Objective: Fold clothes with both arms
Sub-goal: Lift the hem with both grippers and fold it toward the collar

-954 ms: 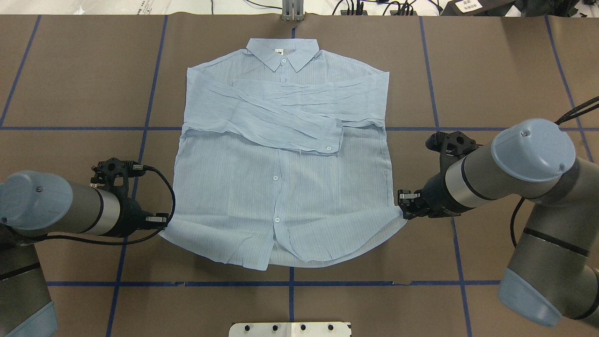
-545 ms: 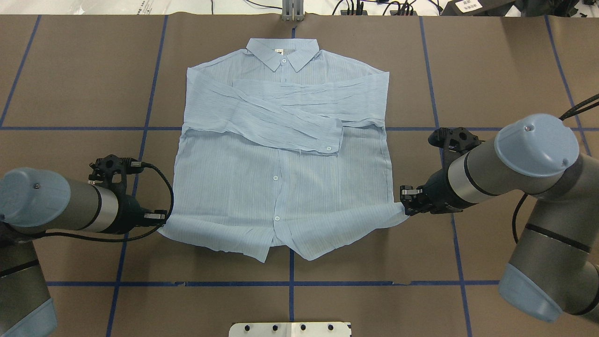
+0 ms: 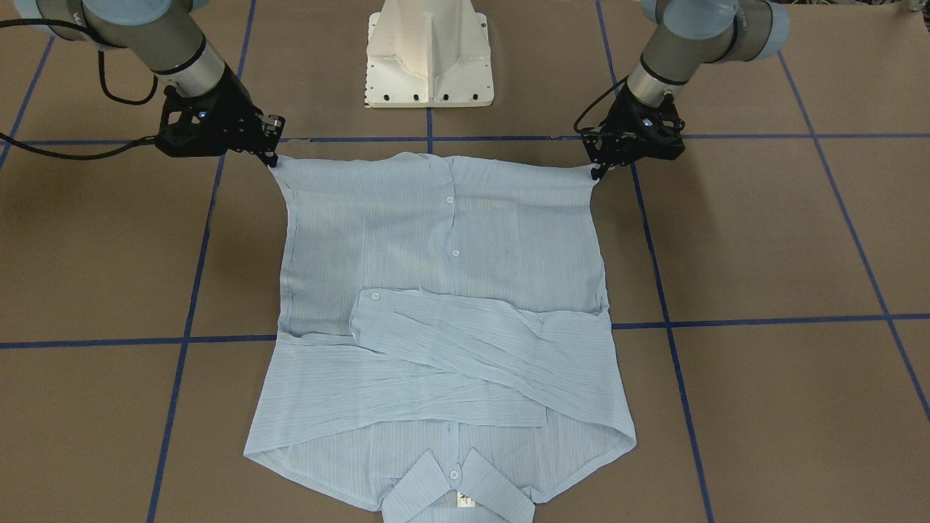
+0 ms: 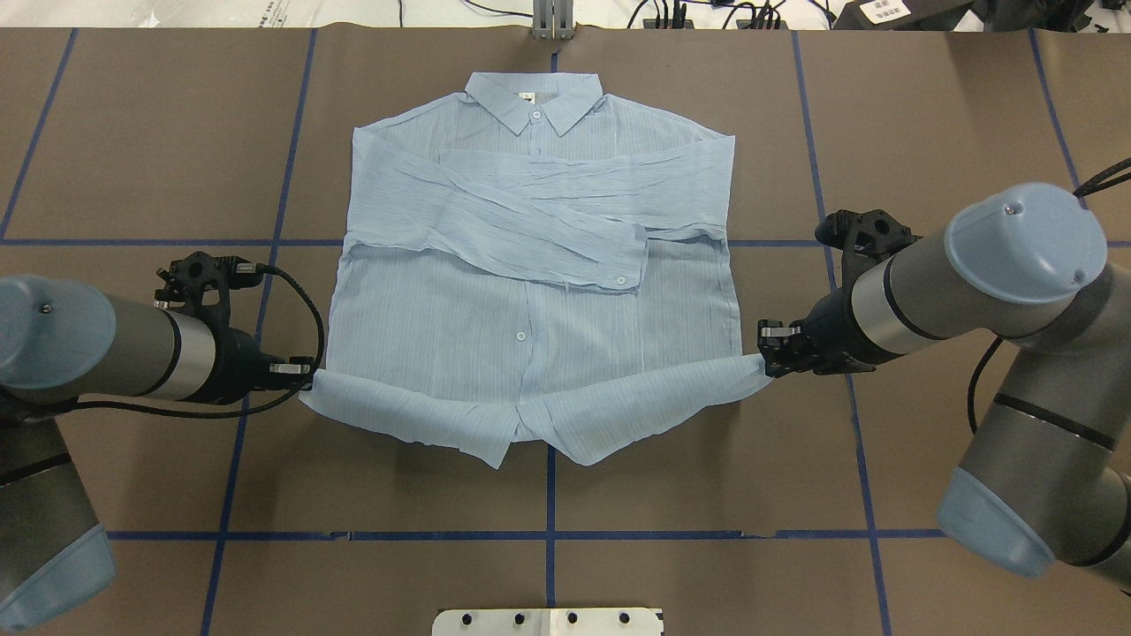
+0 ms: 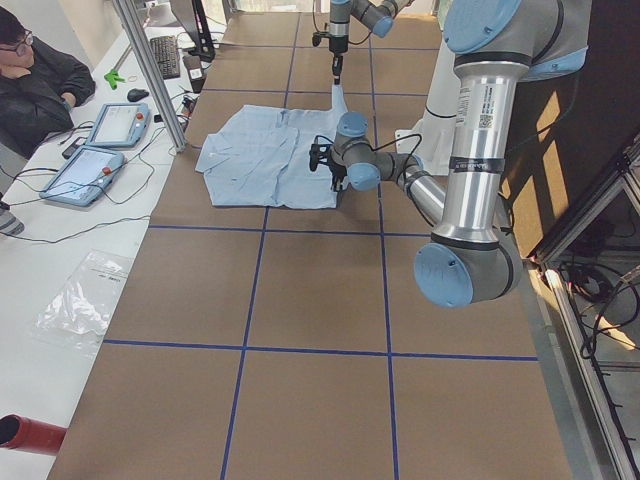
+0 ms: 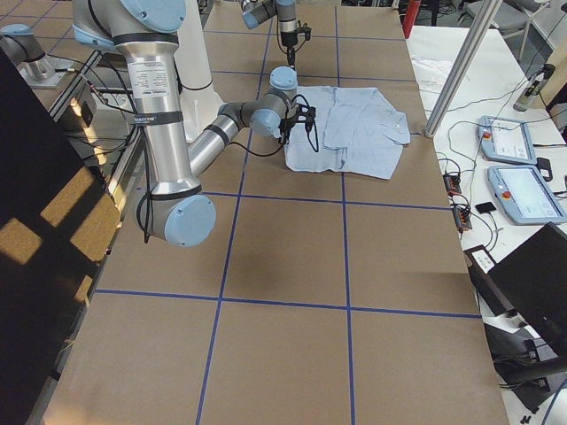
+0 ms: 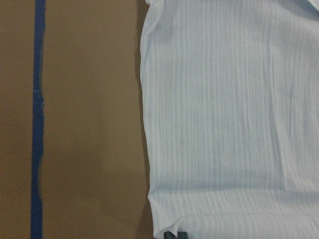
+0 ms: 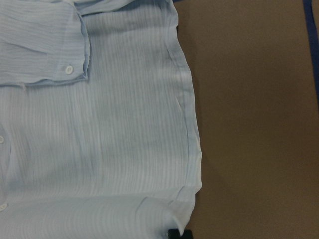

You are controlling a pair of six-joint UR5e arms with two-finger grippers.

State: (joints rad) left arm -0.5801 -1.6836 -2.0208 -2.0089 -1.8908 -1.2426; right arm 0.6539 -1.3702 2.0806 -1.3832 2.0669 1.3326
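Your left gripper (image 4: 309, 369) is clamped on one bottom corner of the shirt (image 4: 530, 300), and your right gripper (image 4: 767, 367) is clamped on the other. Each set of jaws is closed on a pinch of cloth. In both wrist views only a dark sliver of finger shows under the fabric at the lower edge.

Between the two grippers the hem (image 4: 495, 424) is raised off the table (image 4: 928, 132) and strung in a band that sags in the middle. There the two front panels hang down in two separate points.

Beyond that band the rest of the single light blue shirt lies flat and face up, on the centre of the table. Its two sleeves (image 4: 530, 221) are folded over the chest and cross each other. One cuff lies on top near the placket. The collar (image 4: 535, 102) is at the end farthest from the robot.

The overhead view shows three white buttons: one at the collar, one on the cuff and one on the placket.

Both arms reach in low from opposite sides. Blue tape lines (image 4: 548, 535) cross the brown tabletop, and the white pedestal base (image 3: 430, 54) stands behind the hem. One person (image 5: 35, 85) sits at the far bench beside two tablets (image 6: 505, 140).
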